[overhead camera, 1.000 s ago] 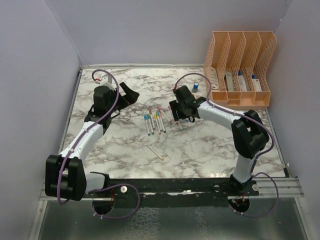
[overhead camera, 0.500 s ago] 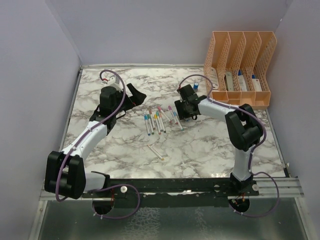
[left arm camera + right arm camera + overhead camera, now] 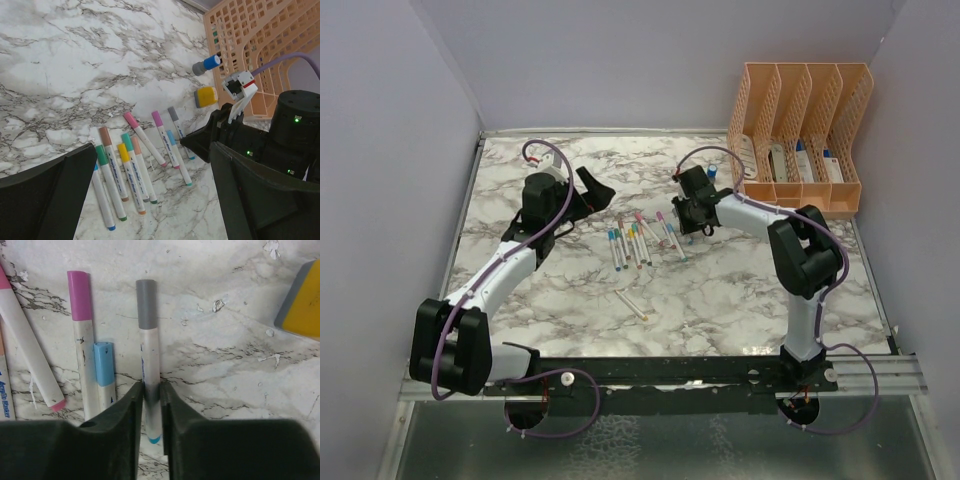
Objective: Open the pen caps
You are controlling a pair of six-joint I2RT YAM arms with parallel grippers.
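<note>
Right gripper [image 3: 686,222] is seen from above at the edge of the slim white-barrelled marker pens [image 3: 635,240]. From the left wrist, the left gripper [image 3: 152,165] is spread wide, empty. From the right wrist, the grey-capped pen [image 3: 149,355], lying on the marble tabletop [image 3: 225,365], is pinched at its barrel. Its grey plastic cap [image 3: 146,302] is not yet off and must next be gripped and pulled.

The bench [image 3: 720,300] is smooth, faintly glossy, marble-patterned white and grey. The pens [image 3: 132,182] have smooth white plastic barrels; their pen caps [image 3: 146,302] look matt plastic. The file dividers [image 3: 850,100] are perforated peach plastic.
</note>
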